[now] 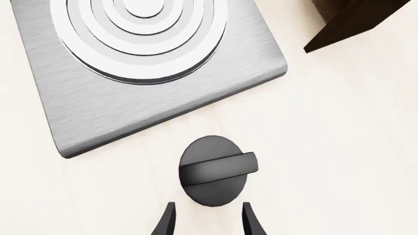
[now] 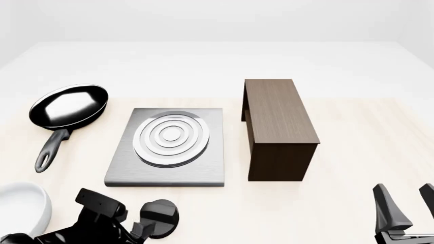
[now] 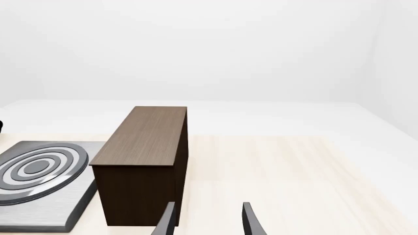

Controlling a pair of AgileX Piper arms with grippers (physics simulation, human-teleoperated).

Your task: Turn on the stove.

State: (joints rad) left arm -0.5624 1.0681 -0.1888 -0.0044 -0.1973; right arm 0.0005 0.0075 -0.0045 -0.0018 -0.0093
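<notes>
pale wood worktop (image 2: 352, 168) runs out to a plain white backdrop, and on it sits the stove (image 2: 166, 168), a flat grey slab with silver burner rings (image 2: 171, 136), left of centre in the front view. its black knob (image 1: 212, 169) lies apart from the slab, just beside the slab's near edge on the arms' side, resting on the worktop.

the left gripper (image 1: 207, 220) is the one in play. seen from the left wrist, its two fingers (image 1: 167, 223) stand open with nothing between them, and the knob lies straight ahead of the tips, close but not yet between them. the gap looks a little wider than the knob's raised ridge (image 1: 219, 167), though narrower than the full disc. that ridge runs crosswise to the line of reach, roughly along the line from one fingertip to the other, so the fingers would meet its ends and not its flanks; i'd judge the wrist needs a turn of about a quarter before closing, or the pinch will slip off.

the right gripper (image 2: 405, 204) waits low at the near right corner, fingers parted and empty, well apart from the knob with the dark wooden cabinet (image 2: 277, 127) between it and the stove. the left arm is plainly nearer.

a black frying pan (image 2: 68, 108) lies left of the slab, and a white bowl (image 2: 24, 209) sits at the near left.
</notes>
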